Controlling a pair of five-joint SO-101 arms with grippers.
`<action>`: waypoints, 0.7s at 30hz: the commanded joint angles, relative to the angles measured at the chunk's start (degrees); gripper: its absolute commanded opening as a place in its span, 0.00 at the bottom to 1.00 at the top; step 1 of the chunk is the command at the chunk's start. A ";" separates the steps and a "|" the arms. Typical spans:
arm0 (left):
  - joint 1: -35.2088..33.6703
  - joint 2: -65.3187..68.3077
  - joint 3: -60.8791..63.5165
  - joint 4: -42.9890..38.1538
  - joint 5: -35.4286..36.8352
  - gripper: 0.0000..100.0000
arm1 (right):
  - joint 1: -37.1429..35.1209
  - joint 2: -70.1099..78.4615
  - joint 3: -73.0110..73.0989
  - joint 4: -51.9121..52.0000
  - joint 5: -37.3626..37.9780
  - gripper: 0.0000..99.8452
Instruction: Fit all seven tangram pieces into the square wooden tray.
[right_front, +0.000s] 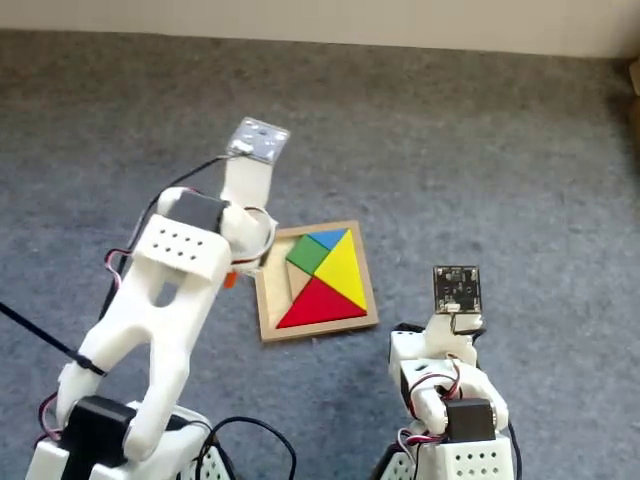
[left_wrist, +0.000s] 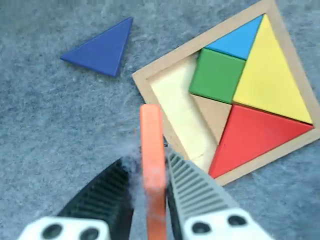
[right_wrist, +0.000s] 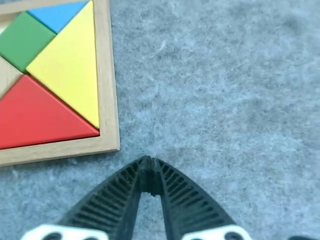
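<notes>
Orange piece (left_wrist: 151, 130) gripped edge-on in left gripper (left_wrist: 149, 161) jaws, long axis pointing at the bare gap of the tray (left_wrist: 165, 62) just ahead, mid-table. We judge it farther away than the right gripper (right_wrist: 149, 167), jaws closed, empty.

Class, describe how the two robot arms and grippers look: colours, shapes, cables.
Both arms, left arm and right arm, are white plastic shells with black motors and red-and-black cables. Left gripper and right gripper have black, ribbed, tapering fingers on white bases.
</notes>
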 joint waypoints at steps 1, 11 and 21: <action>6.20 -3.38 -1.10 -1.67 1.05 0.01 | 0.66 -0.92 5.05 -0.04 -0.18 0.00; 8.13 -3.47 0.04 -11.34 16.35 0.01 | 0.66 -0.92 5.05 -0.04 -0.18 0.00; 15.34 -3.47 8.57 -22.24 25.14 0.01 | 0.66 -0.92 5.05 0.04 -0.18 0.00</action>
